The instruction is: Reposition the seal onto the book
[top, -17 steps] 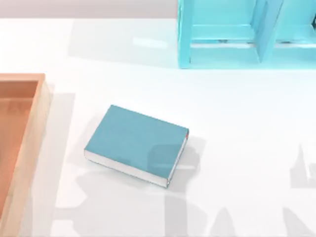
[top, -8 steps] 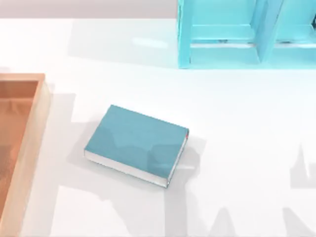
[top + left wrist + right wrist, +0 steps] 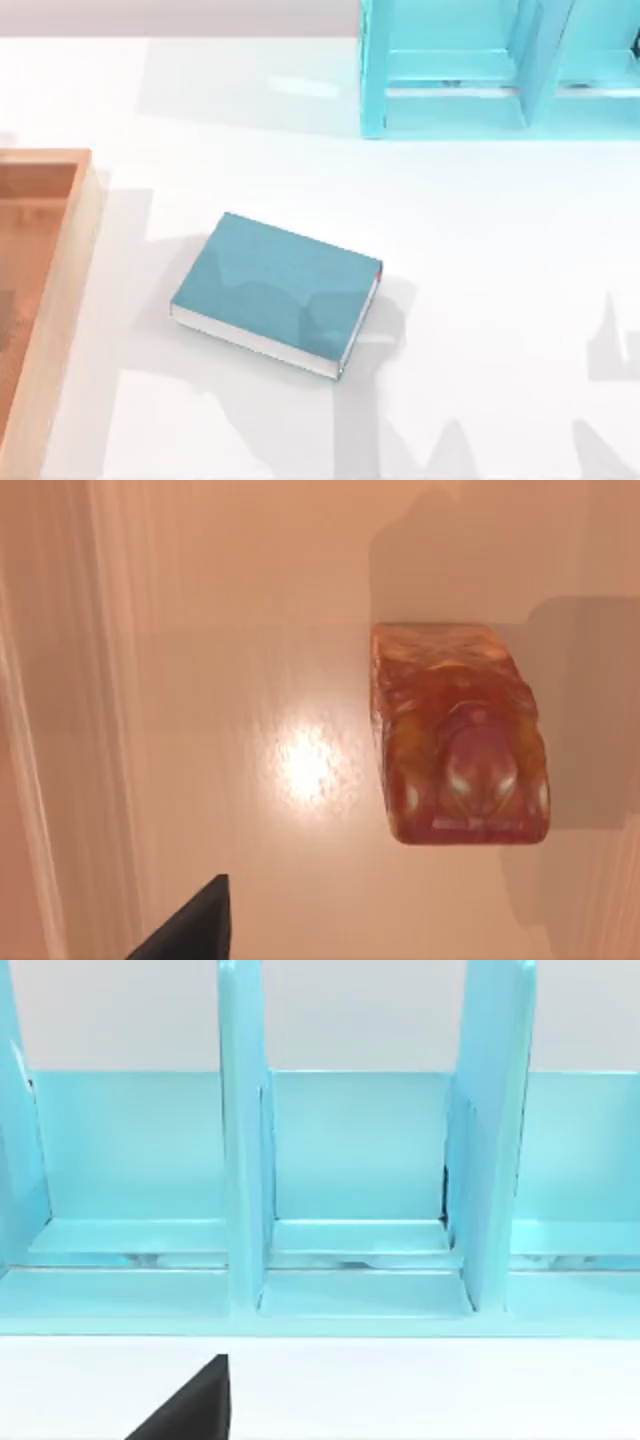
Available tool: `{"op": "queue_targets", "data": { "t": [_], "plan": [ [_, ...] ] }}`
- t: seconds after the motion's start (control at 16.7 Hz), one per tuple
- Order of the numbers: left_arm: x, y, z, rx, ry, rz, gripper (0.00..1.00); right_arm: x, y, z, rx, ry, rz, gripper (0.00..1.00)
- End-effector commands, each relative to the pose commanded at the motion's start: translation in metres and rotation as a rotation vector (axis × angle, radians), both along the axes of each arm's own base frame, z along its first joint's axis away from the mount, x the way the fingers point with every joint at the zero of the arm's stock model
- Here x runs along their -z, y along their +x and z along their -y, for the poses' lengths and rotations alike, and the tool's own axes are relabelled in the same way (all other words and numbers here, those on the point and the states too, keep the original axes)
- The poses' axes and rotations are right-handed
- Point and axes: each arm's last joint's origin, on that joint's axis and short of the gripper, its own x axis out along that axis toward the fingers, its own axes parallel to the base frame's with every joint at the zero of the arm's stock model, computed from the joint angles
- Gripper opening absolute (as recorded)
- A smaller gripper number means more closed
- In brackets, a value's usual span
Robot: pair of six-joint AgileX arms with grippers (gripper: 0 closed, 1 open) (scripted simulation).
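Observation:
The seal [image 3: 460, 740], a brown-orange block with a darker reddish rounded end, lies on its side on the floor of a wooden tray [image 3: 230, 600] in the left wrist view. A dark tip of my left gripper [image 3: 190, 930] hangs above the tray floor, off to one side of the seal and apart from it. The book [image 3: 275, 290], a thick teal hardcover with white page edges and a small red mark at its right corner, lies flat near the middle of the table. My right gripper [image 3: 190, 1405] shows as a dark tip facing the shelf unit.
The wooden tray [image 3: 70, 260] sits at the table's left edge, its raised wall between its floor and the book. A light-blue shelf unit [image 3: 450, 110] with upright dividers [image 3: 245, 1160] stands at the back right. White tabletop surrounds the book.
The arm shadow lying across the book and the table's front has slid left toward the wooden tray, and a shadow now falls inside the tray. The book has not moved.

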Motion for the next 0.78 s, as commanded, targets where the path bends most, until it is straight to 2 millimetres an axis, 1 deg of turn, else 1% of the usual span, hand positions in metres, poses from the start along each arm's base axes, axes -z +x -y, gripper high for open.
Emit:
{"op": "queue_targets", "data": {
  "t": [0.12, 0.24, 0.48, 0.6, 0.66, 0.78],
  "plan": [
    [0.011, 0.001, -0.001, -0.004, -0.002, -0.007, 1.0, 0.0, 0.0, 0.0, 0.0, 0.0, 0.0, 1.0],
    [0.028, 0.003, -0.002, -0.003, -0.001, -0.001, 1.0, 0.0, 0.0, 0.0, 0.0, 0.0, 0.0, 1.0],
    [0.072, 0.004, -0.002, -0.003, 0.0, 0.002, 1.0, 0.0, 0.0, 0.0, 0.0, 0.0, 0.0, 1.0],
    [0.091, 0.002, -0.002, -0.003, 0.0, 0.0, 1.0, 0.0, 0.0, 0.0, 0.0, 0.0, 0.0, 1.0],
    [0.096, 0.001, -0.002, -0.003, -0.001, -0.001, 1.0, 0.0, 0.0, 0.0, 0.0, 0.0, 0.0, 1.0],
    [0.099, 0.0, -0.002, -0.003, -0.001, -0.002, 1.0, 0.0, 0.0, 0.0, 0.0, 0.0, 0.0, 1.0]
  ]
}}
